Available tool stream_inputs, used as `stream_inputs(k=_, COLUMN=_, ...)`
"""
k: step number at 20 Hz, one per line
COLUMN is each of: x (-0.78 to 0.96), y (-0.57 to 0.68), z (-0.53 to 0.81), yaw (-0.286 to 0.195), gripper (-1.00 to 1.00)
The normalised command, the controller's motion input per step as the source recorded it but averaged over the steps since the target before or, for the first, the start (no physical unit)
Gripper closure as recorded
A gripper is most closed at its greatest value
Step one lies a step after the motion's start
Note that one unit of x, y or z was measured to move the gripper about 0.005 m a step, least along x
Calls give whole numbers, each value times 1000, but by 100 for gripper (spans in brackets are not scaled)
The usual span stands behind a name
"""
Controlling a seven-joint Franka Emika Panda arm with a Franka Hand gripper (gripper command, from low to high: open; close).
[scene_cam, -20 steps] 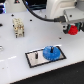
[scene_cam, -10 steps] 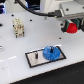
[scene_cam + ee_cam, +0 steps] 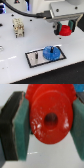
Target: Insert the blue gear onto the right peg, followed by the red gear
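The gripper [image 3: 64, 30], upper right, is clamped on the red gear [image 3: 49, 118]; the blue gear [image 3: 51, 52] apparently sits on the plate [image 3: 35, 58].

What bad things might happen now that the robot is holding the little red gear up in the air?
1. The red gear is only squeezed at its edges by the gripper, so it might slip out and drop.
2. It hangs away from the blue gear on the plate. If it comes down off-centre, it might bump the blue gear and not slide on.
3. Only the top of the peg shows through the blue gear, so aiming looks tricky.
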Motion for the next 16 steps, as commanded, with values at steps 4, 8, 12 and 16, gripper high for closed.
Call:
stream_inputs(k=4, x=580, y=-277, z=10, yaw=0, gripper=100)
stream_inputs(k=8, x=499, y=-207, z=-5, yaw=0, gripper=100)
stream_inputs(k=12, x=327, y=-238, z=-53, yaw=0, gripper=100)
stream_inputs(k=16, x=194, y=-192, z=-132, yaw=0, gripper=100)
